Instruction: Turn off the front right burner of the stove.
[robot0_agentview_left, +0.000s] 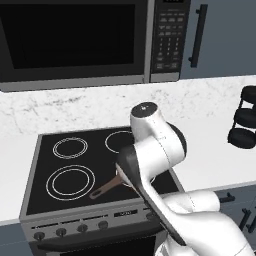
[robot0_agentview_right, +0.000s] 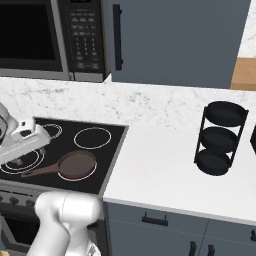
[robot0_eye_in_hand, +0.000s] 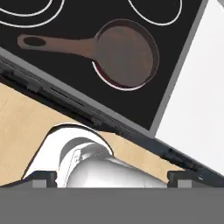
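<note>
This is a home kitchen. A stove (robot0_agentview_left: 102, 170) with a black glass cooktop and white ring burners sits in a white surface (robot0_agentview_right: 170, 170), its grey front panel carrying a row of dark knobs (robot0_agentview_left: 61, 232). A brown skillet (robot0_agentview_right: 75, 165) rests on the front right burner (robot0_eye_in_hand: 114, 83). Above, at 12 o'clock from the stove, hangs a black microwave (robot0_agentview_left: 90, 40) with a keypad. Grey-blue cabinets (robot0_agentview_right: 175, 40) with dark handles, a marble-patterned backsplash (robot0_agentview_right: 150, 105) and a black three-tier rack (robot0_agentview_right: 220, 137) at 3 o'clock complete it.
</note>
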